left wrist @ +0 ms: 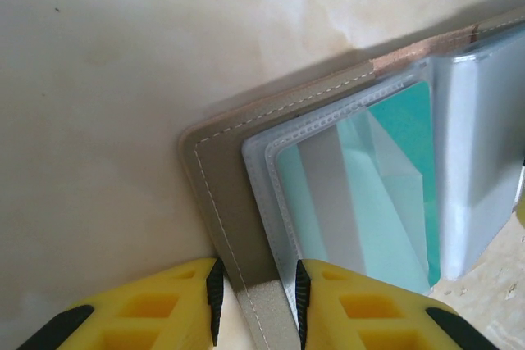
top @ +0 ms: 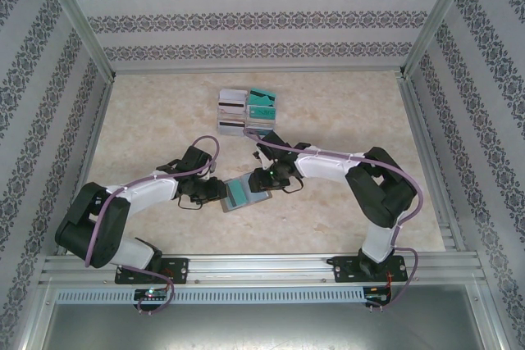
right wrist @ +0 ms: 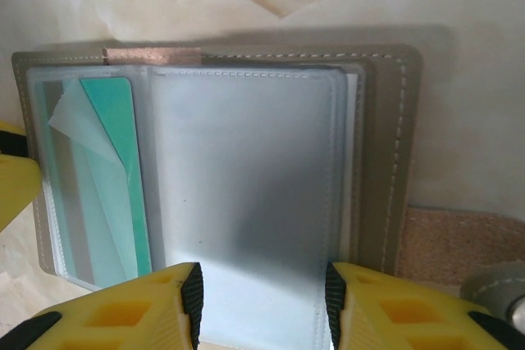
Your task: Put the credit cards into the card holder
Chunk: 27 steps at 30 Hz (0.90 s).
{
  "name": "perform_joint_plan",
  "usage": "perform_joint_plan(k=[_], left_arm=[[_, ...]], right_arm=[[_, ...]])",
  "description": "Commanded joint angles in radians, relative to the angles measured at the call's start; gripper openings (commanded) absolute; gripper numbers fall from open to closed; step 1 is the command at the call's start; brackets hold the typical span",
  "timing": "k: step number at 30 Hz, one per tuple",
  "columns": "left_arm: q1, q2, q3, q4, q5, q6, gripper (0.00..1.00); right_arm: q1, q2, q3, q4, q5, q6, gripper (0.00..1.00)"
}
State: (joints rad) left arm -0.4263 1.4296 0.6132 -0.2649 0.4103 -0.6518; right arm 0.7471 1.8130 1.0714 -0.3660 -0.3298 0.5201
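Holder (top: 259,195) open on bench (top: 353,112), one teal card (top: 238,194) sleeved inside.
Left hand (left wrist: 258,301) parted, astride holder's left cover edge; right hand (right wrist: 262,305) parted, astride its clear sleeve (right wrist: 246,202); more cards (top: 246,111) lie well beyond holder, farther from the arms.

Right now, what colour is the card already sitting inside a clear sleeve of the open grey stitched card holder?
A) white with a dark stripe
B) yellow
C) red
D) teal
D: a thin teal plastic card shows through a clear sleeve on the left page of the open grey stitched card holder; the sleeve beside it looks empty.
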Motion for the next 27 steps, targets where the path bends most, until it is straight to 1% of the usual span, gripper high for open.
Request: perform_joint_plan(k=[1,7,14,17,20,24,27], left_arm=[[-0.022,0.018,-0.014,0.035,0.014,-0.008,0.32],[-0.024,0.022,-0.017,0.044,0.013,-0.012,0.32],[-0.025,0.026,-0.014,0.043,0.017,-0.011,0.32],[-0.025,0.028,-0.011,0.041,0.016,-0.008,0.32],[-0.025,0.027,-0.008,0.039,0.018,-0.006,0.32],[-0.025,0.018,-0.002,0.031,0.012,-0.003,0.32],[-0.025,0.013,0.013,0.005,0.002,0.006,0.32]], right_arm=[[0.017,0.017,0.015,-0.005,-0.010,0.003,0.46],[0.036,0.010,0.038,0.021,-0.049,0.017,0.46],[0.055,-0.001,0.082,-0.006,-0.043,0.012,0.46],[0.054,0.000,0.074,0.016,-0.068,0.021,0.46],[0.058,0.003,0.069,0.065,-0.115,0.038,0.46],[0.056,0.029,0.057,0.201,-0.264,0.093,0.46],[0.064,0.061,0.085,0.212,-0.323,0.094,0.47]])
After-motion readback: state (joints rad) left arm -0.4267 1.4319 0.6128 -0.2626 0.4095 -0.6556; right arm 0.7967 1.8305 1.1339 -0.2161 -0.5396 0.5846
